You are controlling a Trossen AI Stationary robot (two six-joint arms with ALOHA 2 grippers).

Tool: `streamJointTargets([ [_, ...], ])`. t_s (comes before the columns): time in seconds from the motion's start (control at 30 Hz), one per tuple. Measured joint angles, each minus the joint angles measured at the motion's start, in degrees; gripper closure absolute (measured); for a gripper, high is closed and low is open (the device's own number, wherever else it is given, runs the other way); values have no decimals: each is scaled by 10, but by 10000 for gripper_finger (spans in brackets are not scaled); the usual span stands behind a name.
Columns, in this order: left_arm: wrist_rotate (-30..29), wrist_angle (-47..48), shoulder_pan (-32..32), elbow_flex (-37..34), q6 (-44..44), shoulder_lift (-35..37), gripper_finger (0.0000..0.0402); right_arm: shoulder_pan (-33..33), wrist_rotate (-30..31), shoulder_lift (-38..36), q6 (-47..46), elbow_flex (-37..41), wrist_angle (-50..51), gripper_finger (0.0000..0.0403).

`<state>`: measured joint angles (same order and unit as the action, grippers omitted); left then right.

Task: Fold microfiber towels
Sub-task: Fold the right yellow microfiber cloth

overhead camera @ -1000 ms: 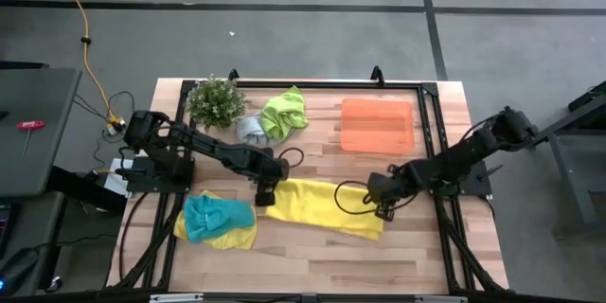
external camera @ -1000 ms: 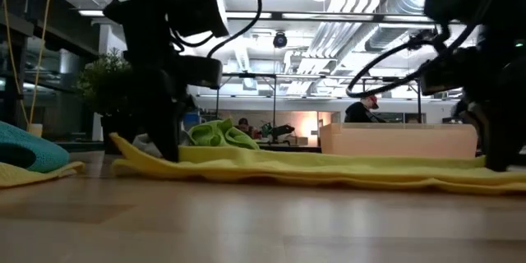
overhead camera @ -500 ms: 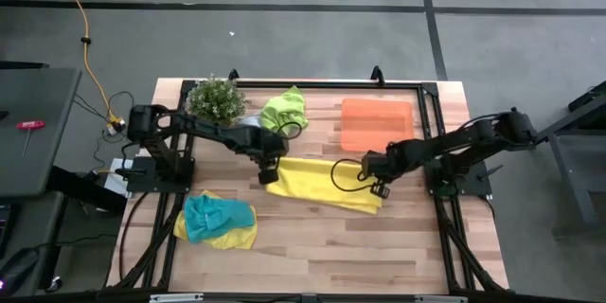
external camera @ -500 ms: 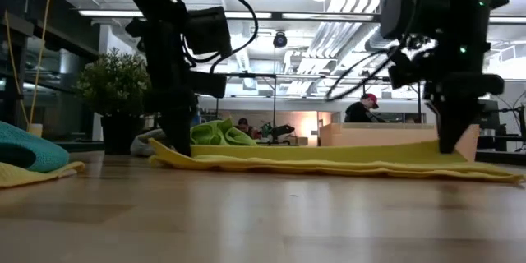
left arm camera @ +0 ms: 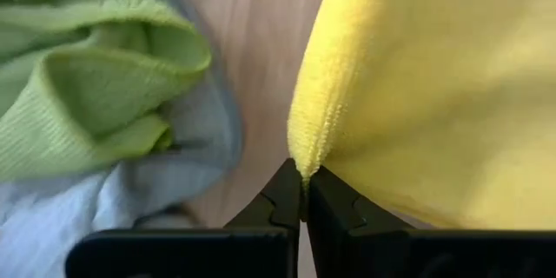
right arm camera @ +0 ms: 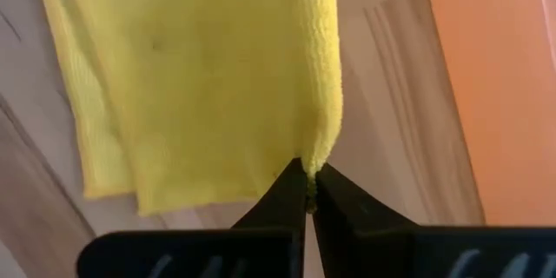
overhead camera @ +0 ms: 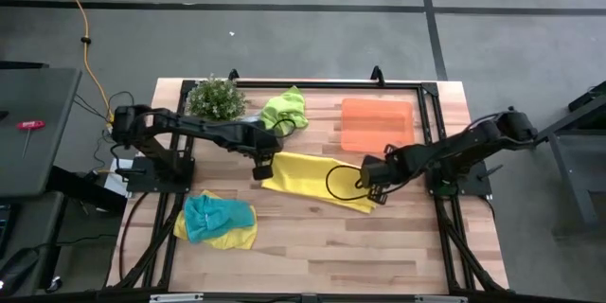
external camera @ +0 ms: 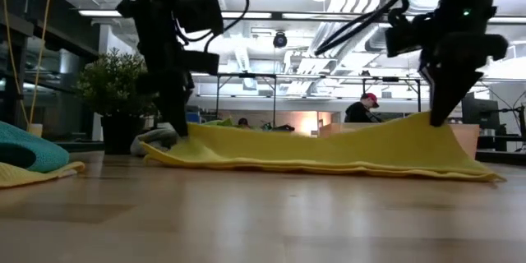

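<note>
Pinching yellow towel edge corners, left end effector & right end effector both clamped shut.

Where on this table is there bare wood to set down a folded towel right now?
Free: the front strip of the wooden table, below the spread yellow microfiber towel and right of the teal towel. Crowded: the back edge, with the leafy potted plant, lime green towel and flat orange tray.
</note>
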<state>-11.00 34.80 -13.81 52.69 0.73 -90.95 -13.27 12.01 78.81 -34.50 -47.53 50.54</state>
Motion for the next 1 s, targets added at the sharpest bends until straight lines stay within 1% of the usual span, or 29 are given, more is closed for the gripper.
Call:
streamJointTargets([
  [0.17,-24,19,13,0,-13,19,401,-38,6,0,-46,0,20,403],
  [0.4,-41,28,52,1,-10,18,401,-92,16,0,-108,0,19,403],
  [0.6,-98,26,99,0,-13,18,401,-132,17,0,-152,0,12,403],
  [1.0,-103,33,155,0,-10,17,401,-197,14,0,-218,1,-35,403],
])
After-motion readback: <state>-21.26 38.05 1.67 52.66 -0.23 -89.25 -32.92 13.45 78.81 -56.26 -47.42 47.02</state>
